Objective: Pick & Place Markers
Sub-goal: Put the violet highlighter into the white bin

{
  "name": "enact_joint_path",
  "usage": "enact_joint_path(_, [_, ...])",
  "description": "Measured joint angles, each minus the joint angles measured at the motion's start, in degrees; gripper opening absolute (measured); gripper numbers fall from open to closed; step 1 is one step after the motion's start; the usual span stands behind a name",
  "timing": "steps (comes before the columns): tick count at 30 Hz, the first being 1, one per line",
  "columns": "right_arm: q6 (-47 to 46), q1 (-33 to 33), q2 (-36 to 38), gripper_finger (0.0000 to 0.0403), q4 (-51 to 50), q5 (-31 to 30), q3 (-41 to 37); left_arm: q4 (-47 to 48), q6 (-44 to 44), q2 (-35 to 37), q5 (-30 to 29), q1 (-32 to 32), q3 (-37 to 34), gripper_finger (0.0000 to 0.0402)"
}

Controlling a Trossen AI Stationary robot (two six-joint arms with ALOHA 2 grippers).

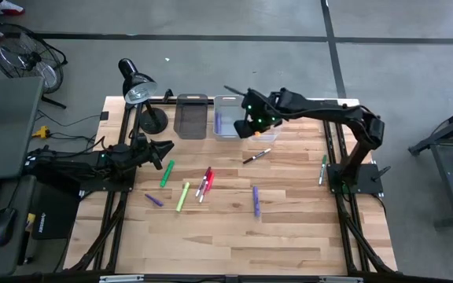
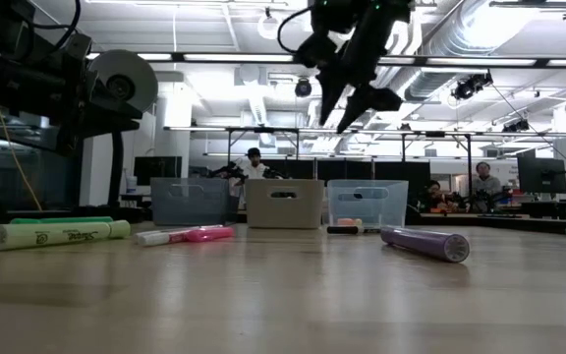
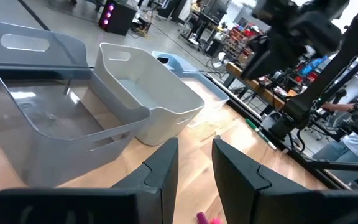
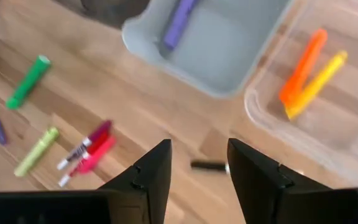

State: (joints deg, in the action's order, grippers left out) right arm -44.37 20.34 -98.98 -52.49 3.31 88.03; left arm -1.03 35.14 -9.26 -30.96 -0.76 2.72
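Note:
Several markers lie flat on the wooden table: green (image 1: 167, 173), lime (image 1: 182, 196), red and pink (image 1: 205, 182), purple (image 1: 255, 200), black (image 1: 256, 156), and another green (image 1: 322, 169) at the right. A purple marker (image 4: 179, 23) lies in the grey bin (image 4: 229, 50). An orange marker (image 4: 302, 65) and a yellow one (image 4: 321, 84) lie in the clear bin (image 4: 347, 118). My right gripper (image 4: 199, 149) hangs open and empty high above the bins and the black marker (image 4: 209, 165), pointing steeply down. My left gripper (image 3: 194, 146) rests level at the table's left edge, open and empty.
Three bins (image 2: 283, 204) stand in a row along the far edge, the dark one (image 1: 191, 116) leftmost. A black desk lamp (image 1: 138, 90) stands at the far left corner. People sit at desks in the room behind the table (image 2: 254, 162).

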Motion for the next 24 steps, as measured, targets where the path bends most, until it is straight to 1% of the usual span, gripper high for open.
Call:
enact_joint_path(6, [-3.9,-4.5,0.2,0.0146,-4.5,-1.0,0.0,1.1,0.0,0.0,0.0,0.0,0.0,0.0097])
enact_joint_path(11, [-7.8,-9.0,0.3,0.0145,-5.7,-3.0,0.0,1.2,-0.1,0.0,0.5,0.0,0.1,0.0097])
enact_joint_path(17, [-12.0,-15.1,0.3,0.0146,-8.1,-9.0,0.0,1.2,-0.1,0.0,1.2,0.0,0.1,0.0097])
enact_joint_path(22, [-16.7,-20.8,0.3,0.0146,-11.6,-13.9,-0.2,1.2,-0.1,0.0,3.8,0.0,0.1,0.0097])
enact_joint_path(24, [-19.3,-23.6,0.3,0.0146,-11.1,-14.5,-1.5,1.2,-0.1,0.0,4.6,0.0,0.1,0.0097])
